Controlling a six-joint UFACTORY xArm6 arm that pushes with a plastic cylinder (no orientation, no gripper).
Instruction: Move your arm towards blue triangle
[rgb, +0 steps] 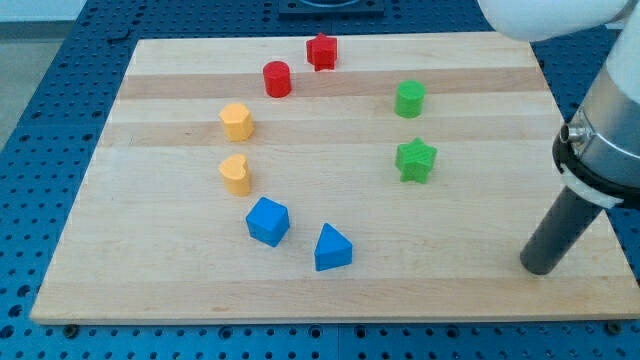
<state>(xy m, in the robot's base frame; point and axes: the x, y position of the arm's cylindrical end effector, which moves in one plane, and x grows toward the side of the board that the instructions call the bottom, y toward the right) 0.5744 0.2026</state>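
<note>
— Looking at the board (330, 300), where does the rod (560, 232) stand?

— It comes down at the view's right, a dark straight shaft under a grey and white arm (605, 130). My tip (540, 268) rests on the wood near the board's lower right corner. It touches no block.

— Does it grip anything?

— It has no jaws to open or shut. It ends in the bare rod, and nothing is held by it.

— And the blue triangle (332, 249)?

— It sits low on the board, a little left of the middle, well apart from my tip and to its left. Bare wood lies between the two.

— What is nearest to it?

— A blue cube (268, 221) lies just beside it, up and to the view's left, with a narrow gap between them.

— The others?

— Two yellow ones stand on the left: a yellow heart (235, 173) above the cube, and a yellow block (237, 121) higher still, whose shape looks roughly six-sided. Toward the view's top are a red cylinder (277, 78) and, up and right of it, a red star (321, 51). On the right half are a green cylinder (409, 98) and below it a green star (415, 160). The green star is the block nearest my tip, yet still well apart from it, up and to the left.

— Do any blocks touch?

— None; each stands alone, and together they form a loose ring around the board's middle.
</note>
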